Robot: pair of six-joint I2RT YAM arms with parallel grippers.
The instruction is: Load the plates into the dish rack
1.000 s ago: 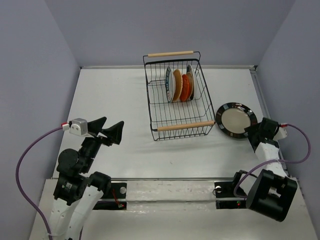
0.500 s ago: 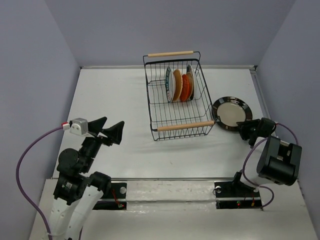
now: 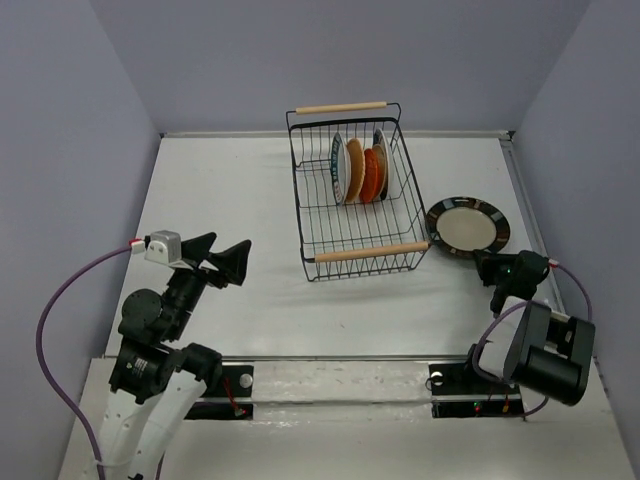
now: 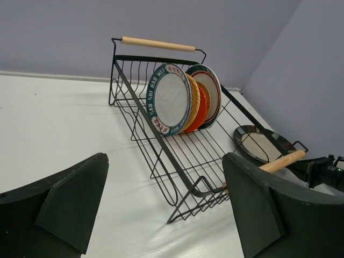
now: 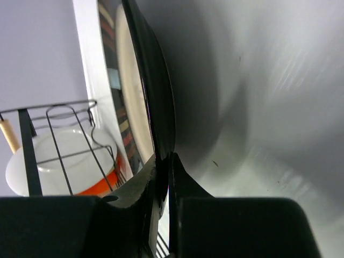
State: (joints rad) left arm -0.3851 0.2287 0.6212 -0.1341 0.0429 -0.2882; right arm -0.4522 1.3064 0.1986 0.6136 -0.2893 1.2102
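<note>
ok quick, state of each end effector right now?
Left end effector: open, holding nothing.
Right end effector: closed on the edge of the black-rimmed plate.

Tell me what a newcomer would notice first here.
The black wire rack stands in the middle of the table, with colourful plates standing on edge in its far half. Just right of it is a black-rimmed plate, its near rim pinched by the shut right claw. The left claw hangs open at near left, holding nothing.
</note>
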